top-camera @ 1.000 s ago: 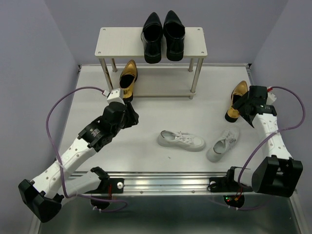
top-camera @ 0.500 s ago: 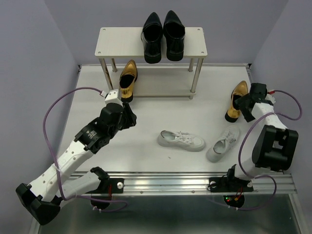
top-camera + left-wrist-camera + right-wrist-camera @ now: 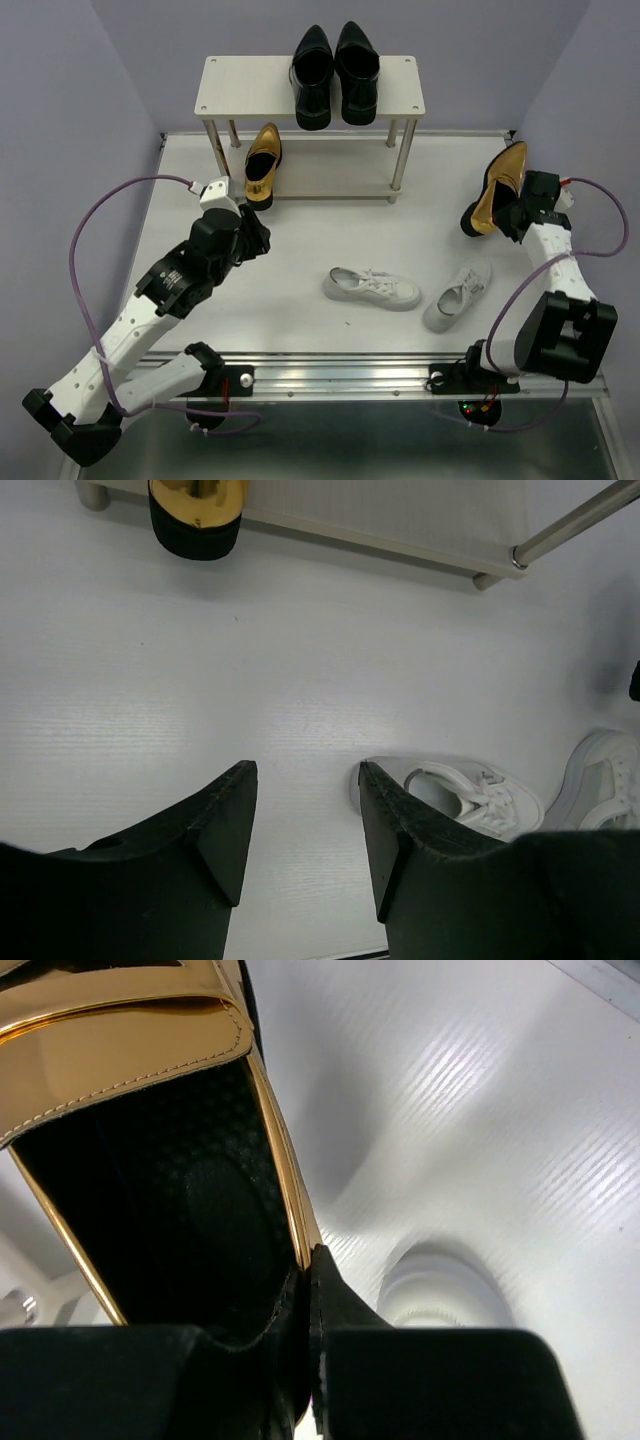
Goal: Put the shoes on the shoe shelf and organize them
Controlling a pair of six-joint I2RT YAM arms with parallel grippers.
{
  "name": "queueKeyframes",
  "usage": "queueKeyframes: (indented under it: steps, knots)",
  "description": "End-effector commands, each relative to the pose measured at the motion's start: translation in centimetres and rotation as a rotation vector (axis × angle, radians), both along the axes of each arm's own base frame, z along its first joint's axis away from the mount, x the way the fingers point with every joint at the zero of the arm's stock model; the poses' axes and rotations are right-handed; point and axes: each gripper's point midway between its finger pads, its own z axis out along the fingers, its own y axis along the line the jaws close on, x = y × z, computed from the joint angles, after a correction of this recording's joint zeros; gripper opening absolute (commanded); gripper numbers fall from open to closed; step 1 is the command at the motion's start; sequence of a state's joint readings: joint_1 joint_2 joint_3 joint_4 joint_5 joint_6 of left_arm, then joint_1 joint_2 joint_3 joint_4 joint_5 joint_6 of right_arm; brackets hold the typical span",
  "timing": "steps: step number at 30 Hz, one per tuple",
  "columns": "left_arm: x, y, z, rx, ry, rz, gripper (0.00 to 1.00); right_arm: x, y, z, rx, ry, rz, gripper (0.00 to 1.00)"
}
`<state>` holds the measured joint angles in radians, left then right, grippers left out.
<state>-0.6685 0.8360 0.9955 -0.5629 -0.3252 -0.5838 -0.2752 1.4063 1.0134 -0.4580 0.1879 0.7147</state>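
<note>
From above and behind the arms, the shoe shelf (image 3: 235,88) stands at the far edge of the table (image 3: 330,235). The black dress shoes (image 3: 334,75) sit side by side at the middle of its top board, long axes running front to back and toes toward the back wall. Bare board shows on either side of them. One gold loafer (image 3: 263,160) lies at the left of the lower board, toe inward and heel at the near edge, with the rest of that board bare to its right.

The second gold loafer (image 3: 497,185) is near the table's right edge, tilted, its toe raised and pointing far-right. Whether its heel touches the table I cannot tell. The right gripper (image 3: 520,210) grips its side. A white sneaker (image 3: 372,288) lies left to right, toe rightward. The other sneaker (image 3: 457,296) lies diagonally just beside it. The left gripper (image 3: 255,235) hangs over bare table near the shelf's left legs.

On the left wrist view, the left gripper (image 3: 305,770) is half open with nothing between its fingers. Ahead are the loafer's heel (image 3: 197,515), a shelf leg (image 3: 570,520) and both sneakers (image 3: 460,795).

On the right wrist view, the right gripper (image 3: 310,1260) is clenched on the rim of the loafer's (image 3: 130,1140) opening.
</note>
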Motion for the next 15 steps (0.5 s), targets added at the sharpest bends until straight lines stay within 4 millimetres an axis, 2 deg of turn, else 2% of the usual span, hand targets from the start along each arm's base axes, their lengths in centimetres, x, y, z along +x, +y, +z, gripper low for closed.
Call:
queueKeyframes:
  steps: [1,3,4,7,8,9,11,12,15]
  knots:
    - [0.3,1.1,4.2,0.0,-0.089,0.039,0.56,0.0,1.4,8.4,-0.027,-0.245,0.066,0.01]
    - [0.3,1.4,5.6,-0.008,-0.108,0.052,0.56,-1.2,2.5,8.9,0.004,-0.244,0.101,0.01]
    - [0.3,1.6,6.2,-0.012,-0.12,0.06,0.56,-2.1,3.7,9.8,0.03,-0.266,0.135,0.01]
    - [0.4,2.0,7.8,-0.032,-0.146,0.088,0.56,-3.7,6.3,10.9,0.07,-0.289,0.219,0.01]
    - [0.4,2.1,8.3,-0.039,-0.154,0.094,0.56,-4.6,7.2,10.8,0.092,-0.272,0.247,0.01]
    - [0.5,2.3,8.9,-0.045,-0.163,0.108,0.56,-5.4,8.1,11.6,0.093,-0.294,0.275,0.01]
    - [0.6,2.4,9.4,-0.05,-0.17,0.12,0.56,-7.2,9.1,11.3,0.112,-0.263,0.302,0.01]
    - [0.6,2.5,9.7,-0.054,-0.175,0.127,0.56,-8.0,9.6,11.7,0.103,-0.27,0.318,0.01]
    - [0.8,2.5,10.0,-0.057,-0.175,0.136,0.56,-9.6,10.8,11.3,0.114,-0.232,0.349,0.01]
